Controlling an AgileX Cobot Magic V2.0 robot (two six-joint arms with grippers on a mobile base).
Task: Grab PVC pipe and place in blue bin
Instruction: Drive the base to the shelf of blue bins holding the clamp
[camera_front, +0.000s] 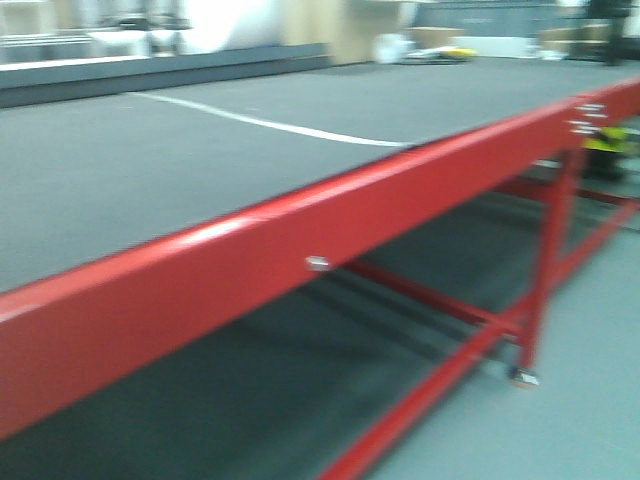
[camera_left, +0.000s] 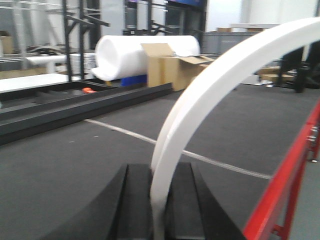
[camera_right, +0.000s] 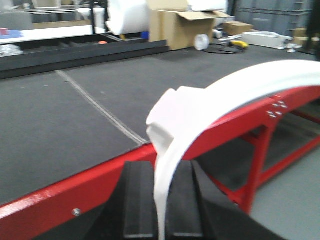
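In the left wrist view my left gripper (camera_left: 159, 175) is shut on a white curved PVC pipe piece (camera_left: 215, 75), which arcs up and to the right over the dark table. In the right wrist view my right gripper (camera_right: 165, 170) is shut on a similar white curved piece (camera_right: 240, 82) with a stepped flat end at its left. It is held over the table's red front rail. I cannot tell whether these are one piece or two. No tab hole shows. No blue bin shows plainly. Neither gripper appears in the blurred front view.
The dark grey table (camera_front: 200, 150) has a red frame rail (camera_front: 330, 230) and a white line (camera_front: 270, 125) across it. At its far edge are a black rail (camera_left: 85, 107), a white foam roll (camera_left: 135, 52), a cardboard box (camera_left: 172, 67) and a scrap of blue (camera_left: 132, 80).
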